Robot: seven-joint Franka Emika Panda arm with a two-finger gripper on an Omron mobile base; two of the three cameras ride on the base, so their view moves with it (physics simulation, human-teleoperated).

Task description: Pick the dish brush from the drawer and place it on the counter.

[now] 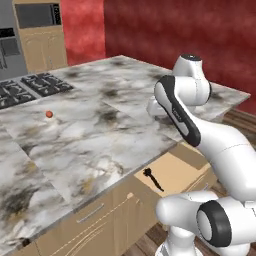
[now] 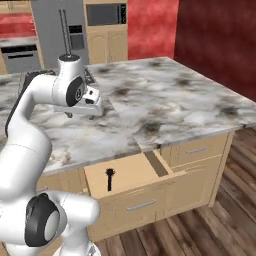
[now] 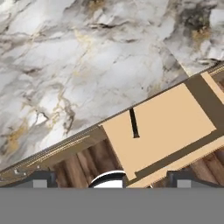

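Note:
The drawer [image 1: 176,169] [image 2: 136,171] [image 3: 175,118] stands pulled out from under the counter's front edge. On its flat bottom lies the dish brush [image 1: 153,180] [image 2: 109,179] [image 3: 133,123], thin and black, near the drawer's left side in both base views. The marbled counter [image 1: 100,130] [image 2: 165,105] [image 3: 78,65] spreads above it. My gripper [image 2: 83,114] [image 3: 111,179] hovers over the counter near its front edge, above and behind the drawer. It is open, with its fingertips [image 3: 43,179] far apart and nothing between them. In the left base view my own arm hides most of the hand.
A small orange-red ball [image 1: 49,114] rests on the counter's far left, near the black stove burners [image 1: 25,87]. Closed tan drawers with metal handles [image 2: 197,150] flank the open one. Wooden floor [image 2: 215,220] lies in front, and a red wall [image 1: 175,25] stands behind.

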